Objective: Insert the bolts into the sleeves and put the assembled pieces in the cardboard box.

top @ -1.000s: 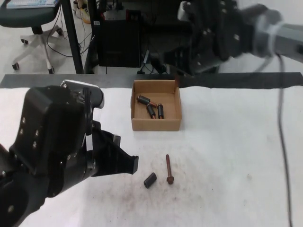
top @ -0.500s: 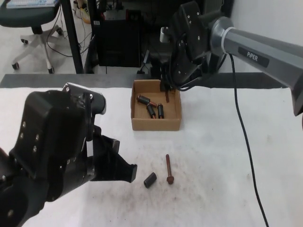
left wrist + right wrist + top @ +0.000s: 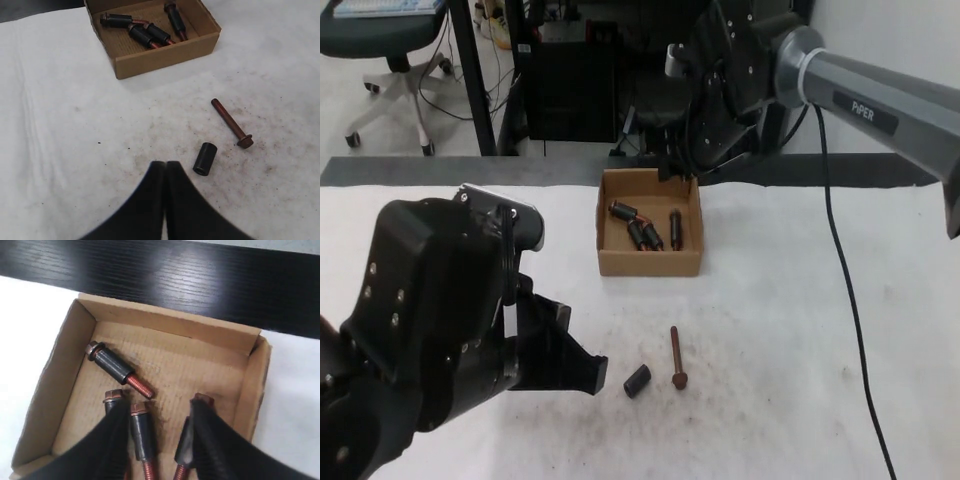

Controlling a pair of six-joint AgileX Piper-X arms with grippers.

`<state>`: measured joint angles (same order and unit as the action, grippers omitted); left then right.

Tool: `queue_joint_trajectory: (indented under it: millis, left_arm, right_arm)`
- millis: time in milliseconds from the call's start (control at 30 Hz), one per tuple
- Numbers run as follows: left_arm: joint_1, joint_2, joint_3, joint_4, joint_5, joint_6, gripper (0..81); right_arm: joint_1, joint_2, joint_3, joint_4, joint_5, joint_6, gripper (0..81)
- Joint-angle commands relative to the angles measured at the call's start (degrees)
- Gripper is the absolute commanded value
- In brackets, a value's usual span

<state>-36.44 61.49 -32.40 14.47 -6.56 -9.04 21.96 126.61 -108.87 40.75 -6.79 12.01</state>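
Hovering with fingers apart and empty, the right gripper [image 3: 160, 402] sits directly above the cardboard box [image 3: 150, 320]; four assembled pieces [image 3: 111, 365] lie inside beneath it. Left gripper [image 3: 165, 164]: fingertips pressed together, nothing held. A loose sleeve [image 3: 204, 159] lies just beside its tips, a bare bolt [image 3: 231, 123] just beyond, both on the bench [image 3: 75, 150].

Sleeve [image 3: 637, 380] just L of bolt [image 3: 675, 357]; box [image 3: 650, 263] behind, assembled pcs [image 3: 675, 228] inside.
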Motion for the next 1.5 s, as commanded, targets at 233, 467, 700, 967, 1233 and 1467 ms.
queue_joint_trajectory:
  millis: [233, 467, 700, 967, 1233, 1467]
  left_arm:
    - [-0.3, -0.5, 0.0, -0.1, 6.6, 1.3, 0.0]
    - [-0.5, -0.5, -0.7, -0.1, 9.0, 5.7, 0.0]
    - [-0.5, -0.5, -2.0, 0.2, 14.8, 5.7, 0.0]
    - [-0.5, -0.5, -1.9, 5.6, 12.3, 5.4, 0.0]
    - [-0.5, 9.4, -7.8, 10.5, 28.9, 8.7, 0.0]
    - [-0.5, 28.6, -25.2, 26.8, 28.2, 16.2, 0.0]
  right_arm:
    - [-0.9, -9.3, -0.8, 15.0, 0.6, -6.5, 0.8]
    - [-0.9, -21.8, 11.0, 22.4, 1.3, -7.2, 0.8]
    - [-0.6, -42.7, 34.7, 12.6, -5.3, -2.8, 0.8]
    - [0.8, -50.5, 48.3, 11.0, -6.5, -0.1, 0.8]
    - [0.8, -52.1, 49.2, 11.3, -13.8, 1.3, 0.8]
    - [0.6, -59.5, 49.2, 13.7, -12.8, -1.6, 0.8]
